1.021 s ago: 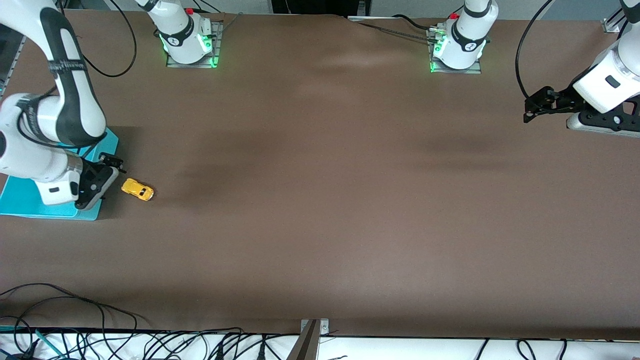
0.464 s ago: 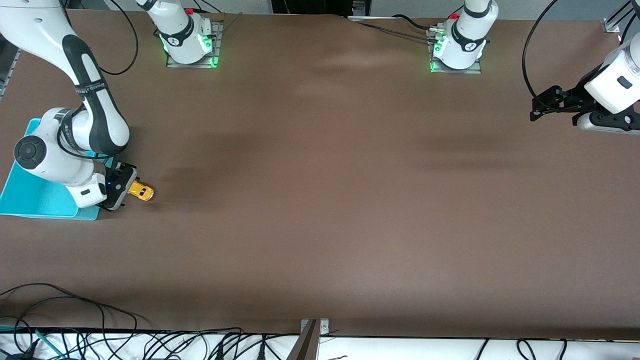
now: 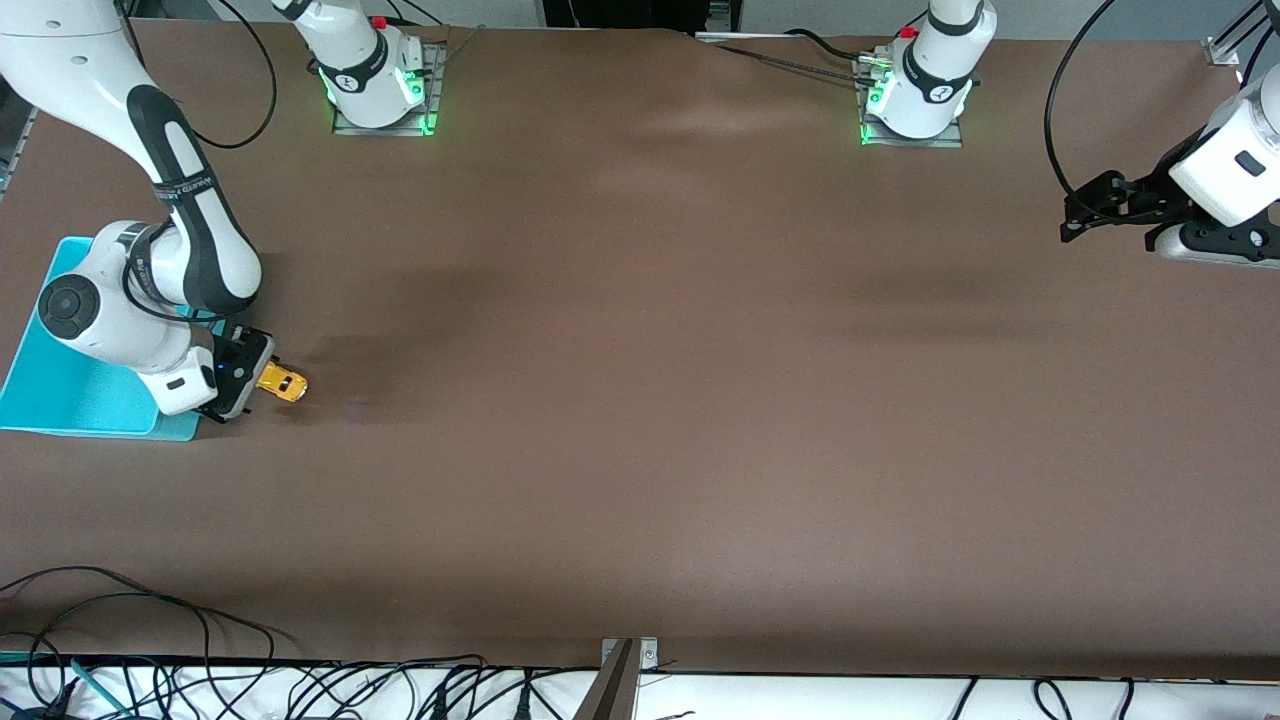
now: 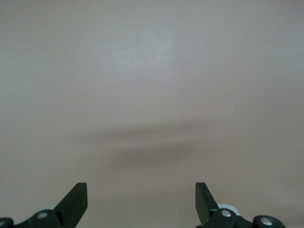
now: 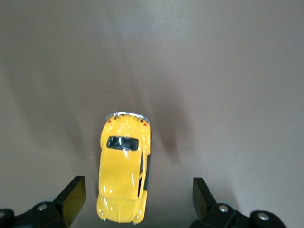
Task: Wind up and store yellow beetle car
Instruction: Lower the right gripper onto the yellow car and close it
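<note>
Right wrist view is showing the right gripper (image 5: 137, 202) hanging with fingers wide around the yellow beetle car (image 5: 122, 168), which is sitting on the worktop (image 3: 640, 400) just beside the turquoise bin (image 3: 60, 395); centering before closing seems wise. The left gripper (image 4: 141, 202) is waiting, fingers wide, over bare worktop toward its own end, leaving ample open room.

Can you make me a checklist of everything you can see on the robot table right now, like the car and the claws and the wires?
Surface: brown table, flat, mostly bare.
Job's things: yellow beetle car on the table beside the turquoise bin, not in it.
Clutter: nothing seen.
Grippers: right gripper open, low around the car, fingers either side, not closed on it. Left gripper open, holding nothing, waiting over bare table at the left arm's end.
Cables: black cables along the table edge nearest the front camera.
Surroundings: two arm bases with green lights.
</note>
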Tool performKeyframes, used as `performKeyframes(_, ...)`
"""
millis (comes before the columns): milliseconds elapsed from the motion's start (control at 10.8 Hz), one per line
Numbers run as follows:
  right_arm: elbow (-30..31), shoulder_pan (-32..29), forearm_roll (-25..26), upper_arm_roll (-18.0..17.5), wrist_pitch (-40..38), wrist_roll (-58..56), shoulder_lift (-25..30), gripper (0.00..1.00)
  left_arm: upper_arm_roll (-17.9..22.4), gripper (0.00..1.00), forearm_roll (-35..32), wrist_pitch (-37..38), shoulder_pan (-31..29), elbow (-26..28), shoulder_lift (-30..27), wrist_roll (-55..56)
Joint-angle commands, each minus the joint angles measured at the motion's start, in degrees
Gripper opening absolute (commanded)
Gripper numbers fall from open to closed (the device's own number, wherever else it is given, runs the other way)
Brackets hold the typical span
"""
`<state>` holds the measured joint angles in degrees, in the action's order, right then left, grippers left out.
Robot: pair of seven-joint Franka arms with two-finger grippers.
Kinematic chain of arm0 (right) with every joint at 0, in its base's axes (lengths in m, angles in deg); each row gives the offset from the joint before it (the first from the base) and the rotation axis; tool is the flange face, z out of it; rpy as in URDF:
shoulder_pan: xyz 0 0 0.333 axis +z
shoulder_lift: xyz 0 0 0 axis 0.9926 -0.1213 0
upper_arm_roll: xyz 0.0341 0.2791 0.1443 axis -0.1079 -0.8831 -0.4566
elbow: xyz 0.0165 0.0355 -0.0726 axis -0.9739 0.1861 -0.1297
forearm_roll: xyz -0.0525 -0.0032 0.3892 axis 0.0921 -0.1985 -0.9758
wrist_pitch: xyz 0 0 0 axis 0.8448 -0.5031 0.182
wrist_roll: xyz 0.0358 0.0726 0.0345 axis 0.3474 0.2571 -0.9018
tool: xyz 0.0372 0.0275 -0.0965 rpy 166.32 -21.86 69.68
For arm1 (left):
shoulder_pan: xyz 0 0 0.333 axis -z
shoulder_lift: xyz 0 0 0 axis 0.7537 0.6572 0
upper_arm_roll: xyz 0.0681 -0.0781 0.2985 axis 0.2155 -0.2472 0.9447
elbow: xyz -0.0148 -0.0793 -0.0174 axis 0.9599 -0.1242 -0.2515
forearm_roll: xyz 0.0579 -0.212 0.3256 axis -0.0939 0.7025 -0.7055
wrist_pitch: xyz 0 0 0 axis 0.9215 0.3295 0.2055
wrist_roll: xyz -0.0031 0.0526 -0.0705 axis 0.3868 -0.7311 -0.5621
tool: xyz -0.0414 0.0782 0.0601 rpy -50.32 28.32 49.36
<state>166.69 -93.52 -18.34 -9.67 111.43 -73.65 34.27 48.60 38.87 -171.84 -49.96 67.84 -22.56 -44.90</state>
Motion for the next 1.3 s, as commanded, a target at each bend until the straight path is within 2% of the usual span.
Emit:
performKeyframes(0,1.4,-0.9,0.0,-0.6,1.8,-1.4,-0.2,1.00,-0.1,1.00,1.7,1.3,-0.2,-0.9,-0.2,0.4)
performKeyframes(371,1.4,-0.9,-1.2,-1.0,1.9,-1.4,-1.1,1.00,-0.3,1.00,1.7,1.1,0.0,-1.7,2.2,0.5)
performKeyframes(464,1.4,-0.9,-1.2,-1.0,1.8,-1.4,-1.1,0.94,-0.3,1.00,1.7,0.9,0.1,-3.0,3.4,0.7)
performKeyframes(557,1.5,-0.9,-1.2,-1.0,1.8,-1.6,-1.1,0.83,-0.3,1.00,1.4,0.9,0.5,-4.9,4.6,0.8)
performKeyframes(836,1.4,-0.9,-1.2,-1.0,1.6,-3.1,-1.1,0.35,-0.4,1.00,1.1,0.9,0.6,-5.8,4.8,1.0)
performKeyframes(1021,1.5,-0.9,-1.2,-1.0,1.5,-3.1,-1.0,0.12,-0.3,1.00,1.0,1.2,0.0,-6.0,4.7,0.4)
performKeyframes(1114,1.4,-0.9,-1.2,-1.0,1.3,-3.1,-1.0,0.04,-0.2,1.00,1.0,1.3,-0.2,-6.0,4.6,0.3)
performKeyframes(1207,1.4,-0.9,-1.2,-1.1,1.0,-3.1,-0.7,0.00,-0.1,1.00,1.0,1.3,-0.3,-6.0,4.6,0.2)
